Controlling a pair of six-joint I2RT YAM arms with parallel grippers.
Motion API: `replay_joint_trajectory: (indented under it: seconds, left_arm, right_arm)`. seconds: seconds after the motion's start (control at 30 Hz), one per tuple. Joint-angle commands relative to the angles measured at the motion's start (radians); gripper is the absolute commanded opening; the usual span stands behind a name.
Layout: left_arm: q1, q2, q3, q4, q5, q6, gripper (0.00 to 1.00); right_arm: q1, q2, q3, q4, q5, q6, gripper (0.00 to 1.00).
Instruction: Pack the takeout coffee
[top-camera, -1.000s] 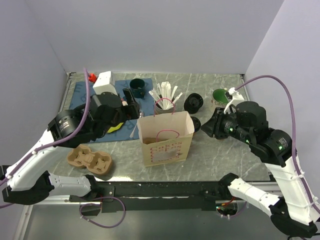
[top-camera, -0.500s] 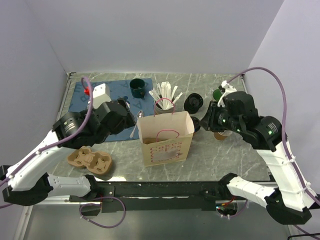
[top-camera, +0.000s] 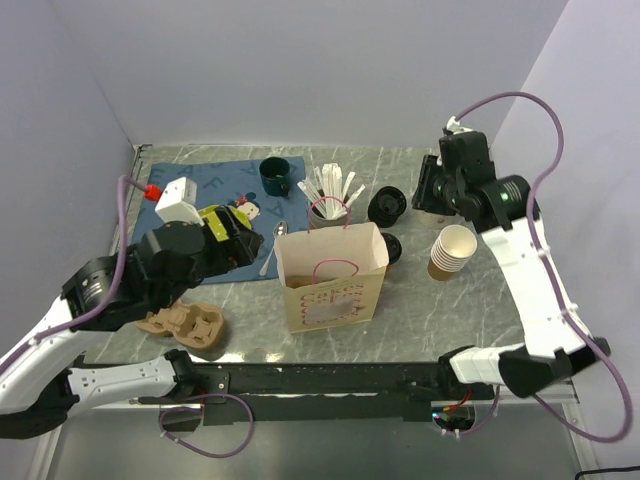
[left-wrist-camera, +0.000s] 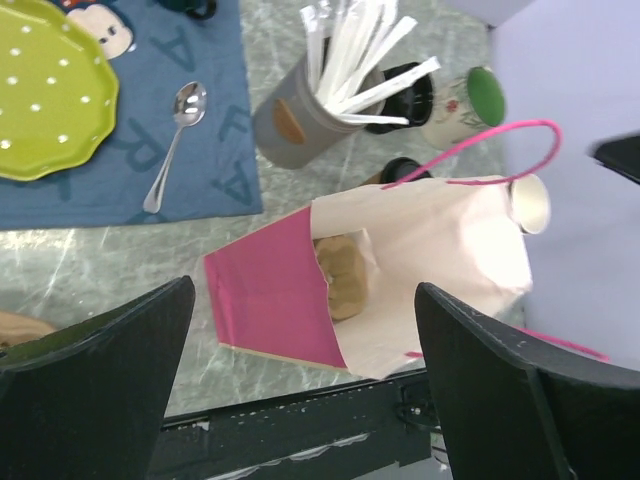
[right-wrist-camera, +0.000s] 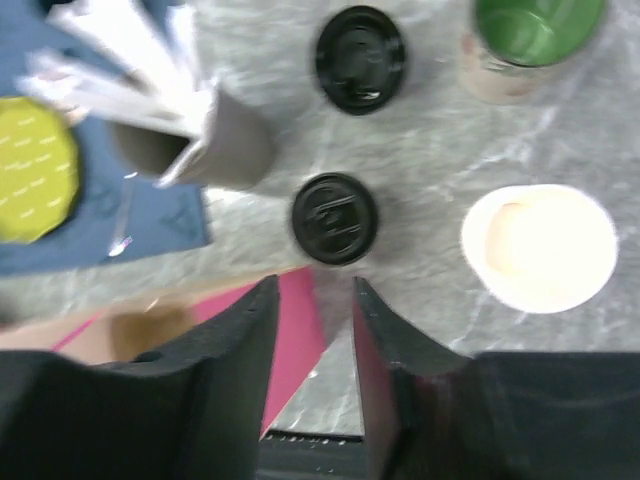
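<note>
Takeout coffee, a tan paper cup under a round black plastic lid (right-wrist-camera: 335, 218), stands upright just beside the tan paper bag with pink handles (top-camera: 330, 290), on its right side. Right gripper (right-wrist-camera: 315, 290) hovers above it, fingers slightly parted and empty. This is the nearer arm. Left gripper (left-wrist-camera: 303, 290) is spread wide and empty, across the bag.

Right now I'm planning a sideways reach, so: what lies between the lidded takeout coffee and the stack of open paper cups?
Nothing: only bare table separates the takeout coffee and the cup stack, plainest in the right wrist view.
</note>
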Motion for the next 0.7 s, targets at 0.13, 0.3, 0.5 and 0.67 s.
replay_joint_trajectory:
  seconds: [0.13, 0.3, 0.5, 0.67]
  left_arm:
    - [0.004, -0.039, -0.014, 0.031, 0.027, -0.019, 0.97]
    - [0.002, 0.003, 0.013, -0.021, 0.031, -0.017, 0.97]
    - [0.002, 0.02, 0.01, -0.062, 0.02, -0.042, 0.97]
    - [0.004, 0.03, 0.016, -0.061, 0.025, -0.036, 0.97]
  right_arm:
    - [-0.081, 0.158, -0.065, 0.017, -0.133, -0.13, 0.66]
    - [-0.083, 0.216, -0.151, 0.092, -0.224, -0.178, 0.77]
    - [-0.078, 0.304, -0.182, 0.126, -0.252, -0.244, 0.78]
    - [-0.078, 0.333, -0.22, 0.167, -0.285, -0.336, 0.78]
